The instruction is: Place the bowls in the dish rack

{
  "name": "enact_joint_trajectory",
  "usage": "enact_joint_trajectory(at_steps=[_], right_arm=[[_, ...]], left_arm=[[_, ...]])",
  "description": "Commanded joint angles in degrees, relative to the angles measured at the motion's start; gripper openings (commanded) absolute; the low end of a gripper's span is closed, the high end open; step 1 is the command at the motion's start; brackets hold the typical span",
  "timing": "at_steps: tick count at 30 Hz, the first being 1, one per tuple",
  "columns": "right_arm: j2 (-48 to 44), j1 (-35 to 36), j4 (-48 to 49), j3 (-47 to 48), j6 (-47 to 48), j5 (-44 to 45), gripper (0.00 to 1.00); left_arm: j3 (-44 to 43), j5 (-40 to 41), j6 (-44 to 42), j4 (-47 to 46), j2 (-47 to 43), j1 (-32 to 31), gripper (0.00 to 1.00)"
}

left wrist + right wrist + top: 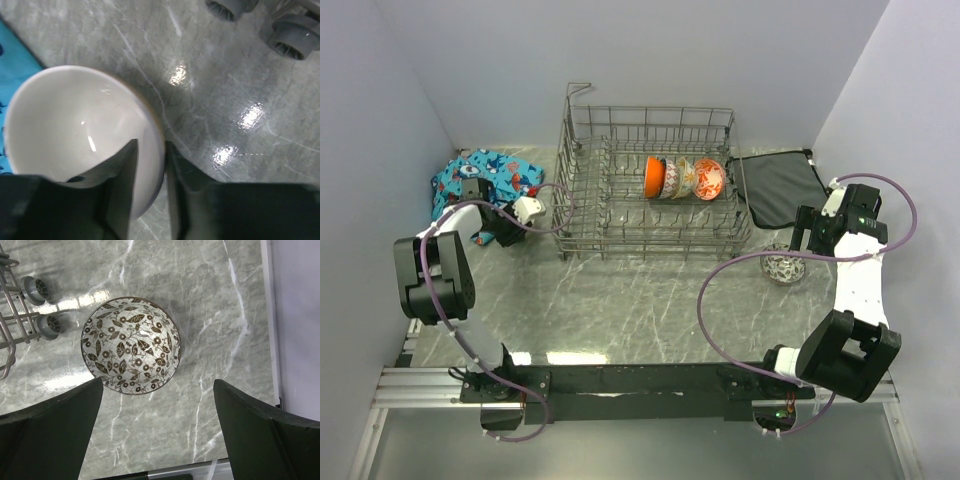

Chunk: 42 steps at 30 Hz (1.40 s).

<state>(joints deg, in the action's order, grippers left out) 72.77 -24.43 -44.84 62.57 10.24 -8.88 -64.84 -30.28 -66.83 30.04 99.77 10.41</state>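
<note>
Left claw (149, 192) is closing on the rim of the cream bowl (65, 120), one finger inside and one outside, beside the blue cloth (480, 178) left of the dish rack (650, 247). Right claw (158, 387) is spread wide above the speckled bowl (131, 345), which lies on bare bench (210, 310) between the rack's wheels (47, 325) and the wall (300, 315).
</note>
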Motion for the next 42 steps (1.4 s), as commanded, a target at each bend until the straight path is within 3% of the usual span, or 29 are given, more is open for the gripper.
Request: enact_joint_trajectory(at_steps=[1, 9, 20, 26, 30, 33, 34, 37, 40, 42], right_arm=[[-1.4, -0.7, 0.0, 0.5, 0.8, 1.0, 1.0], [-1.5, -1.2, 0.2, 0.1, 0.8, 1.1, 1.0], [-2.0, -1.1, 1.0, 0.2, -0.1, -0.4, 1.0], [-2.6, -1.1, 1.4, -0.3, -1.3, -1.7, 1.0], [-2.3, -1.1, 1.4, 0.0, -2.1, -2.9, 1.0], [-1.5, -1.1, 1.4, 0.8, -2.8, -3.6, 1.0], [-1.2, -1.1, 1.3, 1.1, -2.9, -4.0, 1.0], [-0.7, -1.1, 1.3, 1.8, -3.4, -4.8, 1.0], [-0.5, -1.1, 1.2, 2.1, -3.7, -5.4, 1.0], [-0.7, -1.1, 1.5, 1.7, -3.9, -5.5, 1.0]], left_arm=[[-2.9, 1.5, -2.1, 1.5, 1.9, 0.0, 0.3], [-4.2, -2.7, 0.8, 4.1, 0.4, 0.0, 0.01], [-16.7, -6.9, 14.3, 12.1, -11.8, 0.1, 0.01], [-29.3, -10.7, 31.2, 10.5, -16.6, -0.2, 0.01], [-37.1, -16.1, 47.4, 2.8, -16.5, -3.3, 0.01], [-38.5, -19.6, 64.7, -11.5, -16.3, -8.8, 0.01], [-37.2, -20.1, 75.6, -21.9, -16.2, -10.1, 0.01], [-36.7, -20.0, 92.7, -38.7, -13.6, -17.3, 0.01], [-37.6, -19.0, 107.9, -48.6, -8.5, -21.9, 0.01], [-38.2, -17.7, 112.5, -53.2, -5.0, -24.6, 0.01]])
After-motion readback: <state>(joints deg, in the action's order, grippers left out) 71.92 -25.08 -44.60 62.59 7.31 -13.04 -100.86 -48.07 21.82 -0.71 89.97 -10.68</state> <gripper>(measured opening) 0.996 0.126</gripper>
